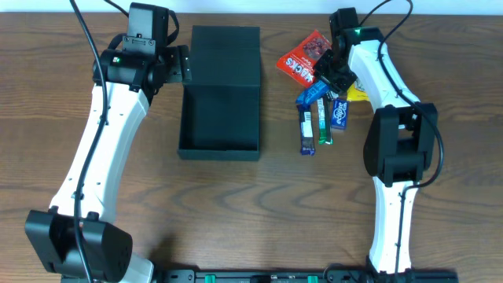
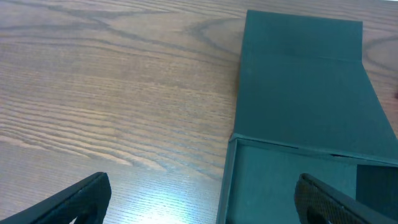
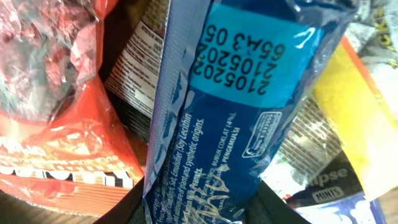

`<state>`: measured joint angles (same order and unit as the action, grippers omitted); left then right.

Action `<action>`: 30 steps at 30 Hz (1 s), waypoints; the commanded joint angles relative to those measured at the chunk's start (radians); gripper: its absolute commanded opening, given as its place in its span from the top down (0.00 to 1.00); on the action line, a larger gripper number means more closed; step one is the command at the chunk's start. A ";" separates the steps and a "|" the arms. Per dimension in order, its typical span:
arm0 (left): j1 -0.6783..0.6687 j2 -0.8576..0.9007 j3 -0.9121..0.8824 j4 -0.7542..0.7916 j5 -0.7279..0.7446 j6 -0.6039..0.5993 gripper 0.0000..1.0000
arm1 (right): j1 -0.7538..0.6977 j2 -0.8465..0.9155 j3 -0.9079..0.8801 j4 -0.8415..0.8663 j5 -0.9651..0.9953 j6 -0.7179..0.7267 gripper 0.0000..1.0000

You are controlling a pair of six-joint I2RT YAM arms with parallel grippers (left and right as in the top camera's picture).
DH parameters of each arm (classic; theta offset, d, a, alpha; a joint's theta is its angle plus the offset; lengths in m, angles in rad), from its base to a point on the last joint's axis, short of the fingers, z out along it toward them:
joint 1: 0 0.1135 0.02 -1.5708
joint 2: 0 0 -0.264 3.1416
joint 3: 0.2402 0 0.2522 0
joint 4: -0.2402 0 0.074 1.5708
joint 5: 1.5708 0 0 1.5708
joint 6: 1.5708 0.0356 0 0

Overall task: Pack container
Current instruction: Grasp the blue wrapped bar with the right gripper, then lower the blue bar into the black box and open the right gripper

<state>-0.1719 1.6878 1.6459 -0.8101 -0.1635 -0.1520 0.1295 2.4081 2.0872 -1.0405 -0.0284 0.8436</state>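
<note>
1. Overhead: the container (image 1: 220, 118) lies open on the desk (image 1: 259, 212). It is just beside my left hand (image 1: 181, 67), which stands wide and holds nothing. My right hand (image 1: 326, 79) is well apart from it, over the snack pile (image 1: 314, 106).
2. The container is dark teal-black and matte, with its flap lid (image 1: 225, 51) laid flat behind it.
3. Right wrist: a blue packet (image 3: 230, 106) sits between my right jaws; I cannot tell whether they pinch it. It reads "2105202", "65A3 05" and "Soy Lecithin".

Bright even light, mild glare.
</note>
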 commanded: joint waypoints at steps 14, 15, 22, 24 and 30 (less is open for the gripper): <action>0.034 0.000 -0.001 0.000 -0.006 0.050 0.05 | 0.052 -0.014 0.439 -0.274 -0.093 -0.336 0.74; 0.052 0.000 -0.001 0.000 -0.007 0.047 0.05 | 0.069 -0.014 0.469 -0.292 -0.108 -0.358 0.74; 0.170 0.000 -0.001 -0.016 0.002 0.047 0.04 | 0.209 -0.014 0.530 -0.381 -0.172 -0.469 0.73; 0.195 0.000 -0.001 -0.021 0.003 0.047 0.05 | 0.257 -0.014 0.528 -0.399 -0.170 -0.520 0.71; 0.229 0.000 -0.001 -0.024 0.008 0.047 0.05 | 0.384 -0.012 0.492 -0.402 -0.149 -0.621 0.65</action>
<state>0.0513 1.6878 1.6459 -0.8307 -0.1631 -0.1219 0.4828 2.4096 2.5942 -1.4425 -0.1841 0.2966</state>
